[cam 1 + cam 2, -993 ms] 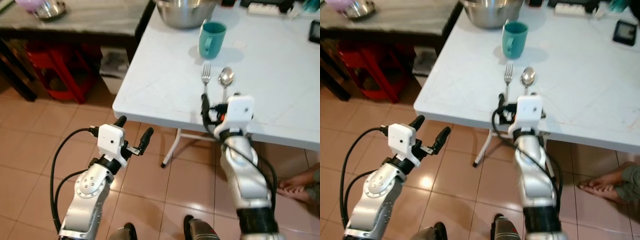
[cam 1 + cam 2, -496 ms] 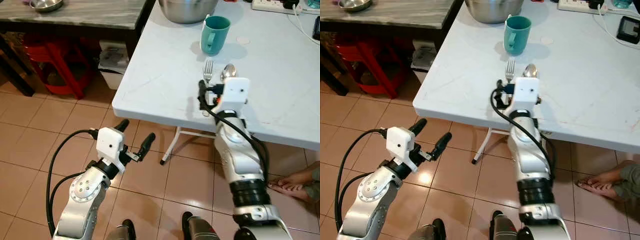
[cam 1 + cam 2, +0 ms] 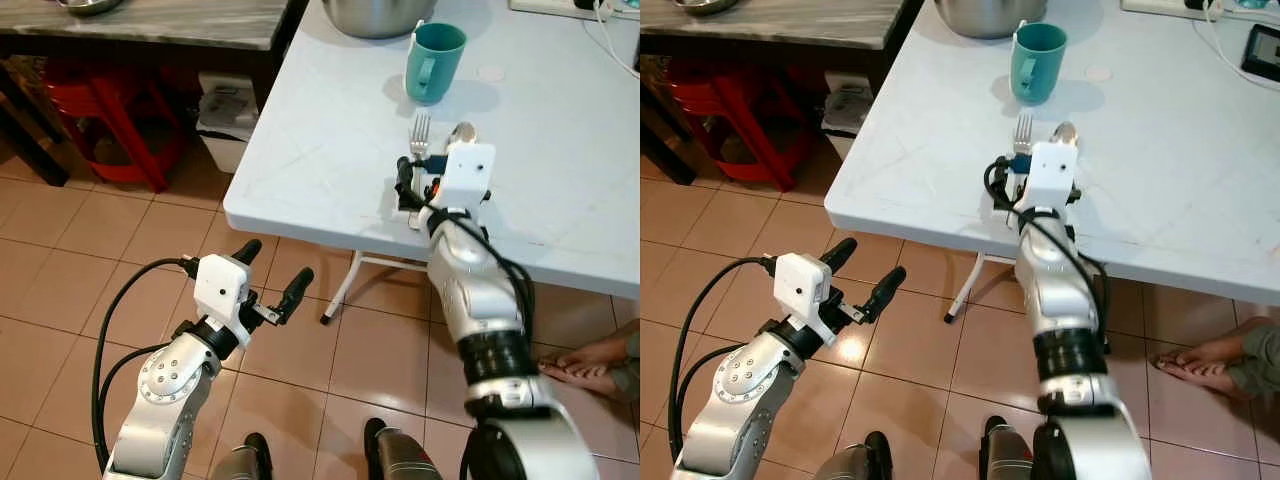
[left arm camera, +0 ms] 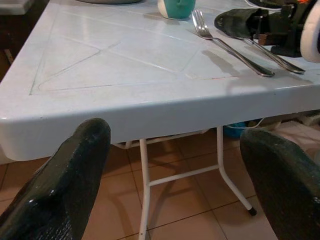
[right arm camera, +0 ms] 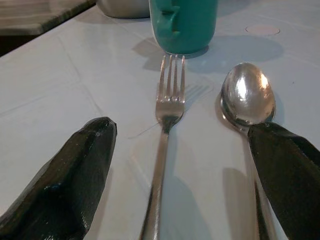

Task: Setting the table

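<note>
Left gripper [image 3: 268,277], lower left of frame: fingers spread, empty, above floor tiles. Right gripper [image 5: 180,165], frame centre: fingers spread over the white table [image 3: 330,150], straddling fork [image 5: 167,107] beside spoon [image 5: 247,97]. Teal mug [image 3: 434,62] stands beyond, upper centre.

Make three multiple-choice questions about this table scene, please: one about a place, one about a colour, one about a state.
1. Where does the fork lie?
A. left of the spoon
B. inside the mug
C. on the floor

2. What colour is the mug?
A. red
B. teal
C. white

3. How are the right gripper fingers?
A. shut on the mug
B. shut on the spoon
C. open

Answers:
1 A: it lies on the white table beside the spoon, on the robot's left.
2 B: the head views show it teal.
3 C: the fingers stand apart, the fork between them.
</note>
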`<state>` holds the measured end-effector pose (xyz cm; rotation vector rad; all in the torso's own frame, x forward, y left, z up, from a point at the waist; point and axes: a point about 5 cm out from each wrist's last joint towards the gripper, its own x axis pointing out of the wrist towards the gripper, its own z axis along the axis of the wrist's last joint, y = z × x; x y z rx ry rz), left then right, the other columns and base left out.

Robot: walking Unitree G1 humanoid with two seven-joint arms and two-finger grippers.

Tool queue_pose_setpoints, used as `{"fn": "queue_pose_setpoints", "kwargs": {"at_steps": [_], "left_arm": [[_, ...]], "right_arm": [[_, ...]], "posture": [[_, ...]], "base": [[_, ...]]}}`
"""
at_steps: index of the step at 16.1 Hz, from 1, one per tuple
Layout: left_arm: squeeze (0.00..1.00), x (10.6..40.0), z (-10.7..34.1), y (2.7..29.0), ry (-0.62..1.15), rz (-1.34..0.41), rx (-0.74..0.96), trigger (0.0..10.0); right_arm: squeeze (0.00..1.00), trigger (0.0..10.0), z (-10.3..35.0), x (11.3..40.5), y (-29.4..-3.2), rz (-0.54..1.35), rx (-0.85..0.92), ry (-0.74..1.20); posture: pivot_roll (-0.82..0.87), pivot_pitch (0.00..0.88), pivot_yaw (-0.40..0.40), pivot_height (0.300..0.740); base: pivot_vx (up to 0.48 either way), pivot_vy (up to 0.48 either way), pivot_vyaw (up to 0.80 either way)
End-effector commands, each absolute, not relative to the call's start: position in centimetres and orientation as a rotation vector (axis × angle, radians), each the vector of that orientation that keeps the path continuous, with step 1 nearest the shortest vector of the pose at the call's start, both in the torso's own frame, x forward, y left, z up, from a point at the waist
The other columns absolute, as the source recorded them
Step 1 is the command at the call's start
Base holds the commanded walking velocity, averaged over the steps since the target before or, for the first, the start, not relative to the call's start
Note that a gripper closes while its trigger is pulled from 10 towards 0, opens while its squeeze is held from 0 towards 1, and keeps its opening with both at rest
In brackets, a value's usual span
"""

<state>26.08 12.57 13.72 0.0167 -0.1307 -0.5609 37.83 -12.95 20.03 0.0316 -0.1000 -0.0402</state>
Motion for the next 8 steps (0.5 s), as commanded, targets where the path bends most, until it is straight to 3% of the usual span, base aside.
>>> {"fn": "queue_pose_setpoints", "kwargs": {"at_steps": [1,8], "left_arm": [[0.0,25.7,13.6,12.6,-0.12,-0.579,0.02,10.0],[0.0,25.5,13.5,12.5,-0.101,-0.59,0.021,10.0]], "right_arm": [[0.0,10.0,20.2,38.3,-12.8,-0.037,0.032,-0.083],[0.0,10.0,20.5,39.4,-12.1,-0.01,0.037,-0.024]], "posture": [[-0.07,0.316,0.044,0.74],[-0.06,0.333,0.051,0.74]], "base": [[0.0,0.0,0.0],[0.0,0.0,0.0]]}}
